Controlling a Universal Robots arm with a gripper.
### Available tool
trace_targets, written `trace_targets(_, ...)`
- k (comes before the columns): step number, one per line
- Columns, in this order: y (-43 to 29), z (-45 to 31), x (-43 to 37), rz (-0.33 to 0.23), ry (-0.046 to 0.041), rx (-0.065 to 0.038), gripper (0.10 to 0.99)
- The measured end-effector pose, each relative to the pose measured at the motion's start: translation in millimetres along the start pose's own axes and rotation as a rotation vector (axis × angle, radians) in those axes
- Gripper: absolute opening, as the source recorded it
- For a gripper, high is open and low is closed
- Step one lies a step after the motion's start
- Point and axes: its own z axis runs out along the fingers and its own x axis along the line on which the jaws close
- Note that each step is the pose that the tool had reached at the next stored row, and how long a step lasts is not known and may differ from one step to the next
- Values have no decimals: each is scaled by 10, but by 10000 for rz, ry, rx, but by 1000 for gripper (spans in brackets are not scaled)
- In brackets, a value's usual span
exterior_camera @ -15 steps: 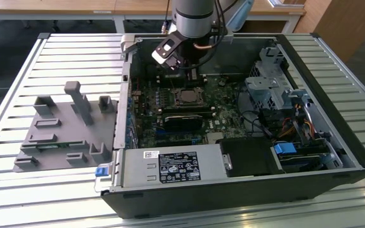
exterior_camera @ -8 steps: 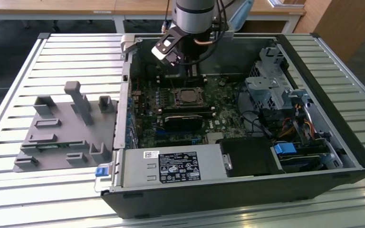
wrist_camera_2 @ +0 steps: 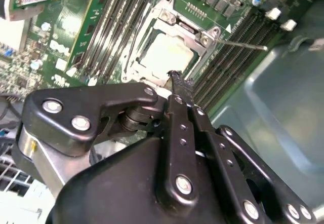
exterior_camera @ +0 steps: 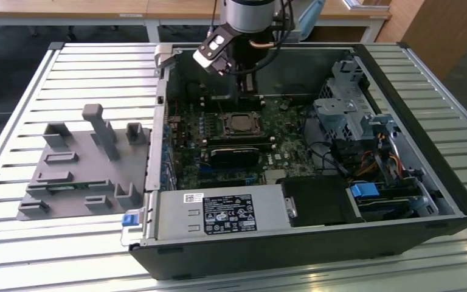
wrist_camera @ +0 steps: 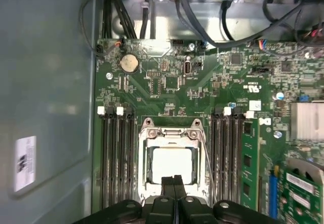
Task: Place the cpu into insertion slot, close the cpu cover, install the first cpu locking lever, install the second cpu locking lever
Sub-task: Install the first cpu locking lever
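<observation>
The cpu [wrist_camera: 172, 164] shows its pale metal face inside the insertion slot [exterior_camera: 242, 123] on the green board. The silvery cpu cover [wrist_camera: 169, 133] lies flat around it as a frame; both show in the second wrist view too, cpu [wrist_camera_2: 167, 54] and cover [wrist_camera_2: 188, 30]. A thin wire lever [wrist_camera_2: 243, 44] sticks out sideways from the socket's corner, and another wire [wrist_camera: 206, 159] runs along its side. My gripper [wrist_camera: 174, 181] hangs just above the socket's edge, its two black fingers pressed together with nothing between them. In the exterior view the gripper [exterior_camera: 247, 85] sits over the case's back part.
Memory slots [wrist_camera: 116, 153] flank the socket on both sides. A memory module stands just in front of it, a power supply [exterior_camera: 217, 213] nearer still. Cables [wrist_camera: 202, 11] and a drive cage [exterior_camera: 347, 115] crowd the exterior view's right. A grey fixture tray [exterior_camera: 79, 164] rests beside the case.
</observation>
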Motion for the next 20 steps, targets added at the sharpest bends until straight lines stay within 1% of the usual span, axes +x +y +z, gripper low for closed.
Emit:
trace_targets(4, 6, -174, 4, -3, -1, 3, 106)
trace_targets(5, 7, -202, 4, -11, -1, 3, 106)
trace_targets(7, 7, -210, 4, -169, 7, 6, 106)
trace_targets(15, 7, -210, 4, -1621, 50, 37, 106)
trace_targets(20, 6, -211, 4, -2515, 48, 59, 106)
